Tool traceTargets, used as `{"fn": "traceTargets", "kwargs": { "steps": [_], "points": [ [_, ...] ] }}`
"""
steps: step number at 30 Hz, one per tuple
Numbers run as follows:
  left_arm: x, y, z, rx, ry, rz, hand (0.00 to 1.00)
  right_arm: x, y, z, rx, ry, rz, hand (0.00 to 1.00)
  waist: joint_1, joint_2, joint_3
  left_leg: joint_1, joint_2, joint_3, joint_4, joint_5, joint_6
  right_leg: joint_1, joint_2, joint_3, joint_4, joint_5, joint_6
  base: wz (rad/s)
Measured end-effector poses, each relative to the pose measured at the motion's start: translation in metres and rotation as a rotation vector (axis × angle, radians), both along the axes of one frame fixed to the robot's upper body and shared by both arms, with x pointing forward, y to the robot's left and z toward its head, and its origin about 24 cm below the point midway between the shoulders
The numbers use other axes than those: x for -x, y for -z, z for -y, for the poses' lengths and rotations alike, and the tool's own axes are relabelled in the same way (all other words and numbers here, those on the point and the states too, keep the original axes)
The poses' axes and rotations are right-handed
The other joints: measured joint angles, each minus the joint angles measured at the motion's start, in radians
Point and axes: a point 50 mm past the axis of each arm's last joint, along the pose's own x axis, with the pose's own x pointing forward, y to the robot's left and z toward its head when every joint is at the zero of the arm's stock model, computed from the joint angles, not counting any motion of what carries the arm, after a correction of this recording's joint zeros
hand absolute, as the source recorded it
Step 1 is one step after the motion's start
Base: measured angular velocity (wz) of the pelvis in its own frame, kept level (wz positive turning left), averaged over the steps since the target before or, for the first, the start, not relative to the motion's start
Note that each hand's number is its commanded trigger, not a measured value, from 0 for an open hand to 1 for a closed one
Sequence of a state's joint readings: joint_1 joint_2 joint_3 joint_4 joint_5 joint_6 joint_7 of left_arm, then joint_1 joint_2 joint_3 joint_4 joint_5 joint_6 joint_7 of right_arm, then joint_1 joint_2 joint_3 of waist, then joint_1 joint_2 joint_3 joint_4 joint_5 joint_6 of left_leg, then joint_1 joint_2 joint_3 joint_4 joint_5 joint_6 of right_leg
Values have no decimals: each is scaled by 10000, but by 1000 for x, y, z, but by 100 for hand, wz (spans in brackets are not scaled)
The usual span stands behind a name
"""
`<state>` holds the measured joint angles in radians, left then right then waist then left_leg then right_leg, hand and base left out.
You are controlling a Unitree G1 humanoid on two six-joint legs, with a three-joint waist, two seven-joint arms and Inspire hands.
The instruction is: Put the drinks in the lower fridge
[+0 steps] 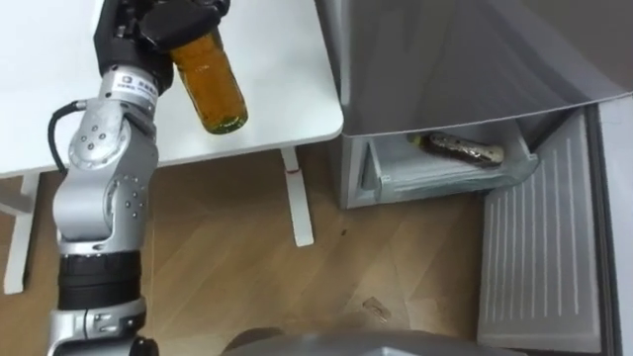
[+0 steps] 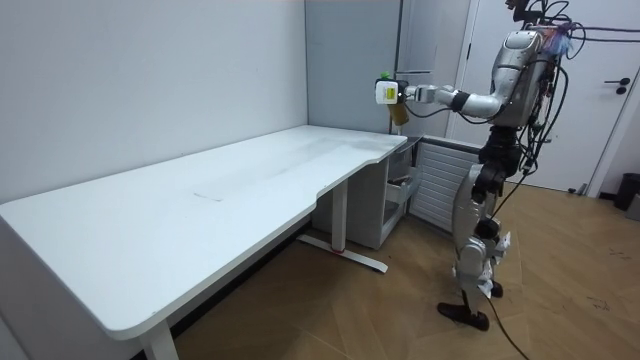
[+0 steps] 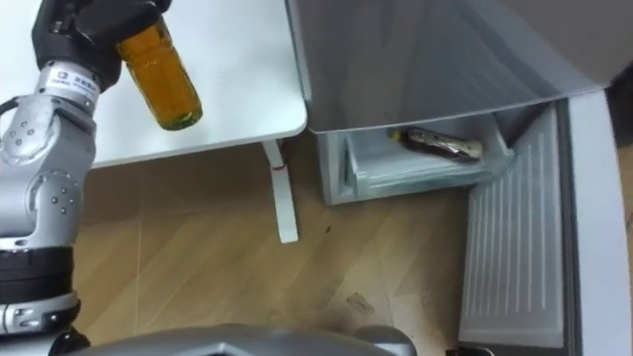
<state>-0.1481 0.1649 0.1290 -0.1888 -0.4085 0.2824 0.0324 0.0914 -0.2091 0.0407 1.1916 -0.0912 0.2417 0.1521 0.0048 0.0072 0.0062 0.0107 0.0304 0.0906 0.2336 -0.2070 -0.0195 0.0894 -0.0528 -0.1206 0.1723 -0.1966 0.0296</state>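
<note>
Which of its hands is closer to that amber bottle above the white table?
Left. The left hand grips the amber bottle by its upper end, above a corner of the white table. The right hand is away from it, nowhere about the bottle.

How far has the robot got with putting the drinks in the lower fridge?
Done: one dark bottle lies in the open lower fridge drawer. In hand: the left hand grips an amber bottle above the table. Left: carry that bottle over and set it in the drawer.
</note>
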Motion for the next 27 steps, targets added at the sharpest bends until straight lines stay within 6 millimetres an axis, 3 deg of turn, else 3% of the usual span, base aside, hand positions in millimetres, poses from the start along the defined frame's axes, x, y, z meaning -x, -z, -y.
{"fn": "traceTargets", "kwargs": {
  "steps": [7, 14, 20, 27],
  "points": [
    [5, 8, 9, 76, 461, -264, 100, -19, -4, 1, 266, -562, 734, 0, 338, -11, -3, -1, -26, -245, 49, 0, 0, 163, -21, -338, -7, 2, -1, 11],
    [12, 21, 27, 292, 1292, -729, 100, -31, -5, -3, 386, -1209, 1022, 0, 326, -97, -26, -155, -96, -351, 66, 65, 38, 98, -85, -480, -15, -3, 7, 5],
    [19, 32, 44, 199, 2197, -1052, 100, -56, -8, -9, 387, -2212, 1389, 0, 294, -239, -34, -197, -132, -442, 157, 106, 49, 145, -116, -605, -25, -3, 6, 5],
    [33, 49, 51, 2, 3185, -1683, 100, -93, -14, -44, -862, -2761, 3254, 0, 282, -318, -35, -214, -154, -625, 348, 104, 47, 259, -120, -821, -63, -11, 9, 9]
  ]
}}
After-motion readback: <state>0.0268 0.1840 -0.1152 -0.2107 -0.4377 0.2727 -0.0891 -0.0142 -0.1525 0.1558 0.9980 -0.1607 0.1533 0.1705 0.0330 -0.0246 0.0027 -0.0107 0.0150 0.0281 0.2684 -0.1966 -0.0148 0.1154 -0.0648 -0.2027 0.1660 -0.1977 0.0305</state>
